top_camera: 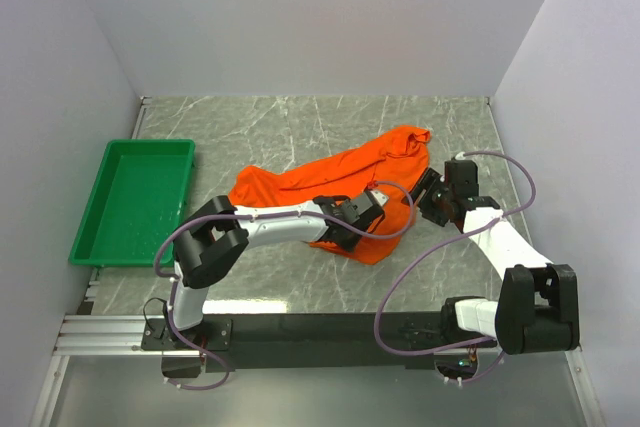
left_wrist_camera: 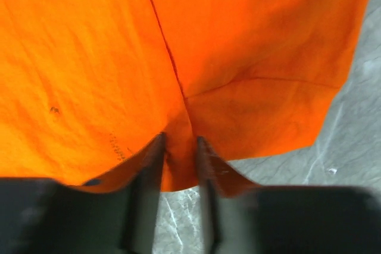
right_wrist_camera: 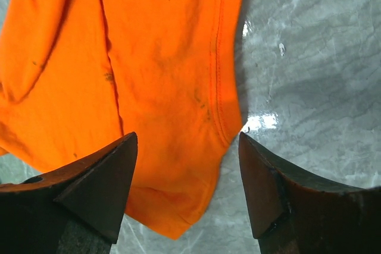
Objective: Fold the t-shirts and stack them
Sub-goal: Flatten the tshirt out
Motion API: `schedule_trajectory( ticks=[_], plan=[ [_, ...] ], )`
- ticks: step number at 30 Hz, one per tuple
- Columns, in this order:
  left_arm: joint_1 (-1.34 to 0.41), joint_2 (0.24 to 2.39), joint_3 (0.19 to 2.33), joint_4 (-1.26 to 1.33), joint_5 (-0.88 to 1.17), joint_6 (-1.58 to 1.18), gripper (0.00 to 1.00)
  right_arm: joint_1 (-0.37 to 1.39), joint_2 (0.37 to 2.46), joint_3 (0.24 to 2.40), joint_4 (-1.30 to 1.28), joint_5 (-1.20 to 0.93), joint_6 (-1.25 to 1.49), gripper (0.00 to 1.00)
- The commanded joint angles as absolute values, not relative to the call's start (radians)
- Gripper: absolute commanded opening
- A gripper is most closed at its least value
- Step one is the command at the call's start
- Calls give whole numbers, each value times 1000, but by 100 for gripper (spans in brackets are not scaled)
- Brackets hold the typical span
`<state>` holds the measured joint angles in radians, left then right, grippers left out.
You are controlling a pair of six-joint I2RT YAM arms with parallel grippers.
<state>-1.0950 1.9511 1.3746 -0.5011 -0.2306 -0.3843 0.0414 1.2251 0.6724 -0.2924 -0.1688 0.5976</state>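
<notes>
I am watching the orange t-shirt lying crumpled and unfolded across the middle and right of the desk. It is stretching from a rounded lobe near the centre out to a bunched end at the far right, and its near edge is reaching toward the arms' side. I am holding the left fingers at that near edge, and they are closing on the cloth, standing almost together, with a seam running away from them. The right fingers are standing wide apart and gripping nothing. They are hovering at the shirt's right edge, one finger over the orange cloth and the other over bare marbled desk, with a hemmed corner of the shirt lying under the gap. A green tray is sitting at the left side of the desk, apart from the shirt.
</notes>
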Motion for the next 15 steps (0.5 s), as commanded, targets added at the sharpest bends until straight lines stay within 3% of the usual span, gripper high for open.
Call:
schedule_trajectory(
  ticks=[1, 8, 15],
  plan=[
    [-1103, 1934, 1420, -512, -252, -377, 28, 41, 1192, 663, -258, -170, 571, 75],
    [-1101, 1890, 1434, -551, -287, -377, 2, 40, 1192, 660, -253, -179, 563, 74],
    [-1034, 1884, 1482, -595, -316, -312, 1, 41, 1193, 653, -249, -199, 555, 73]
  ],
)
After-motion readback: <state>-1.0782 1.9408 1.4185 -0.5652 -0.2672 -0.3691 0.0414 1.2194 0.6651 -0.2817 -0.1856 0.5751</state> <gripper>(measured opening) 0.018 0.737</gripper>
